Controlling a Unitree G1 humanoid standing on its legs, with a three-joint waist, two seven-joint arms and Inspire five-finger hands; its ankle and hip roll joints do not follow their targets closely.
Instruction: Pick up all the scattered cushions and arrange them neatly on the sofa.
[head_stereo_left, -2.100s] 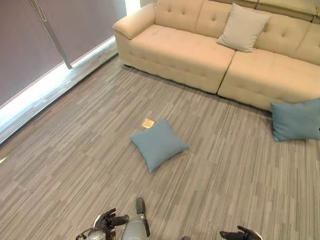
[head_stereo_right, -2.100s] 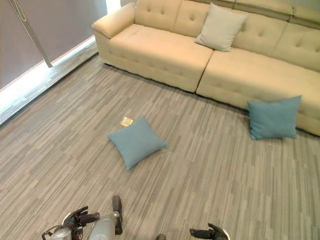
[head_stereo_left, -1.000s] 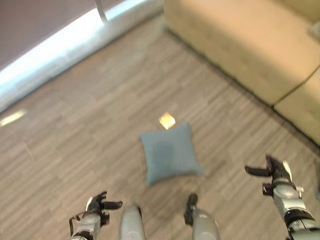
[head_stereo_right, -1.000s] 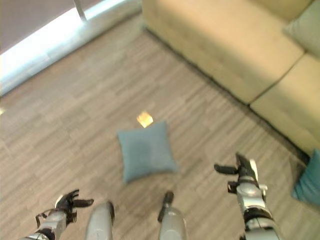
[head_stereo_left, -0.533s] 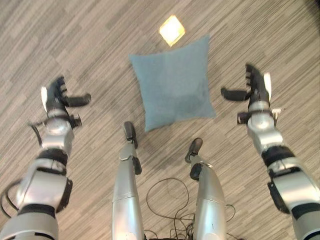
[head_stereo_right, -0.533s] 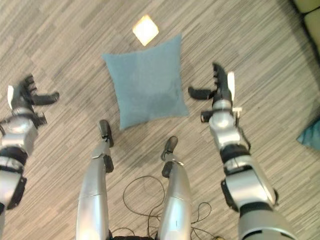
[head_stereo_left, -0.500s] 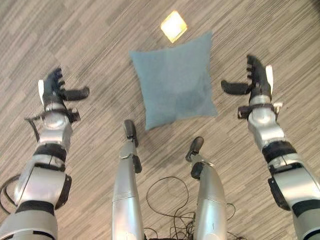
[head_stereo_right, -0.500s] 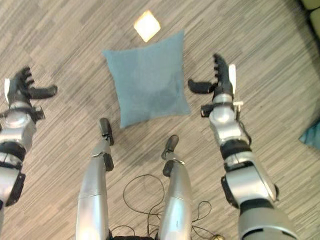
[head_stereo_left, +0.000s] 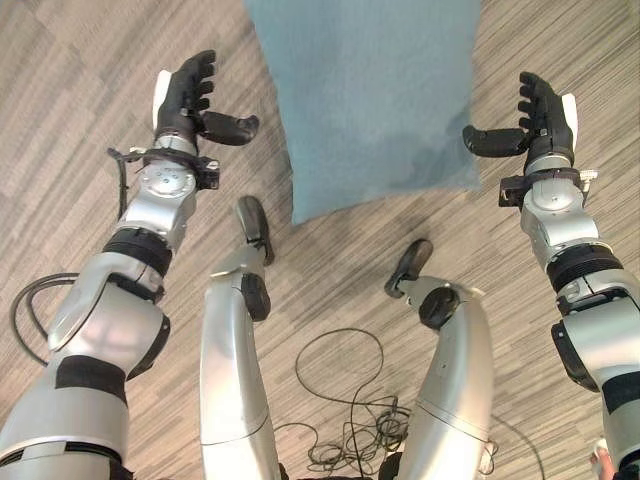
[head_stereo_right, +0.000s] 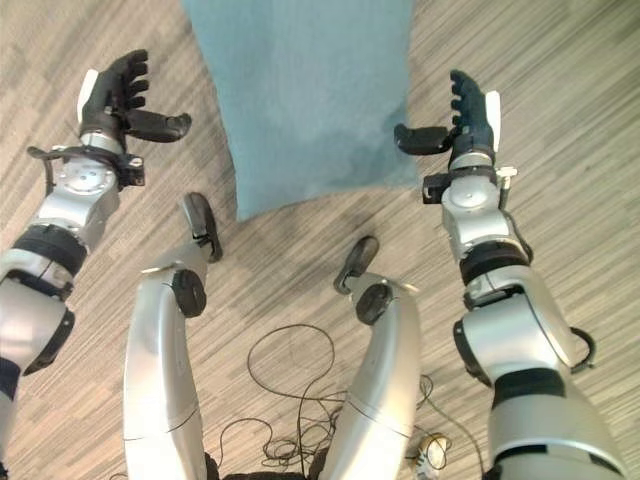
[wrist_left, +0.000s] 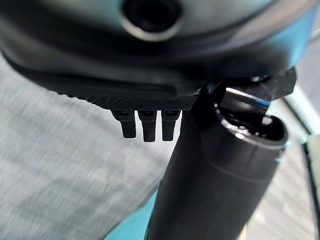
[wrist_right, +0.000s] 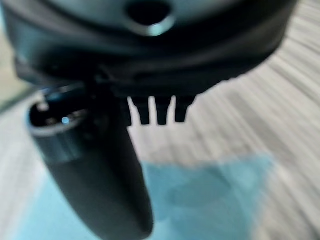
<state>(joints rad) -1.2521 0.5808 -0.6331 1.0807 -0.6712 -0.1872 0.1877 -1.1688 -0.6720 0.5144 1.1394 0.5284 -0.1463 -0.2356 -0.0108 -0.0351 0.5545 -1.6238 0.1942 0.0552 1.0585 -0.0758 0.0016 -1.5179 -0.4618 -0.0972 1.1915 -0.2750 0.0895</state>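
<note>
Left eye view: the left hand (head_stereo_left: 182, 92), fingers spread and empty, flanks the blue cushion (head_stereo_left: 370, 95) lying flat on the floor (head_stereo_left: 60, 150); the right hand (head_stereo_left: 540, 115), equally spread, sits just beside its opposite edge, nearer.

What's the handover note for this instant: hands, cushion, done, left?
Left hand: open, beside the blue cushion, holding nothing.
Right hand: open, thumb pointing at the cushion's other side, also holding nothing.
Cushion lies flat on the wood-pattern floor between both hands.
Done: hands flank it.
Left: close in, grasp, lift, and carry it to the sofa.
</note>
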